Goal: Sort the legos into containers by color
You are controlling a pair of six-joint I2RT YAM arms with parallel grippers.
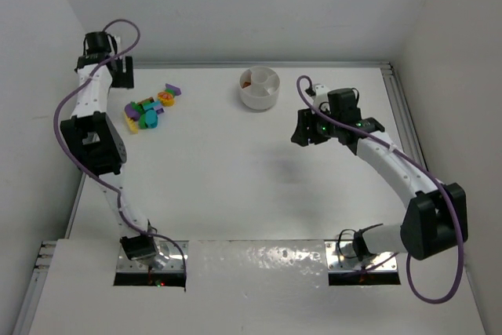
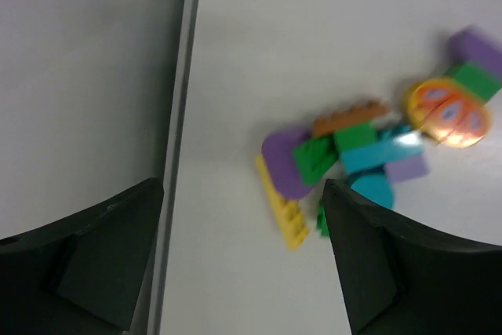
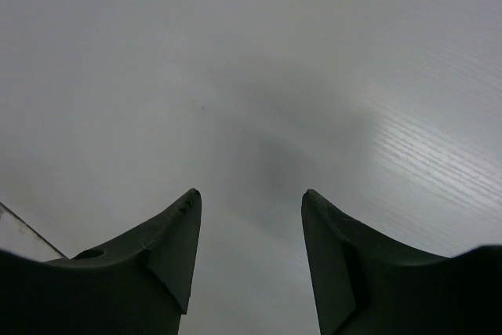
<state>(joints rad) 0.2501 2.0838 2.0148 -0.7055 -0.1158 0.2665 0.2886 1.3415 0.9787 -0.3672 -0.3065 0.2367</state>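
Observation:
The legos [image 1: 149,109] lie in a loose pile at the back left of the table, in yellow, purple, green, teal and orange. My left gripper [image 1: 123,74] hovers just behind and left of them, open and holding nothing. In the left wrist view the open left gripper [image 2: 243,194] frames bare table, with the yellow plate [image 2: 284,211], purple piece [image 2: 281,161] and round orange piece [image 2: 447,111] beside its right finger. The round white dish [image 1: 260,98] stands at the back centre, and something orange shows in one compartment. My right gripper [image 1: 304,129] [image 3: 251,198] hangs open over bare table right of the dish.
The left wall and the table's raised edge strip [image 2: 184,76] run close by the left gripper. A rail [image 1: 401,111] borders the table's right side. Both arm bases [image 1: 149,253] sit at the near edge.

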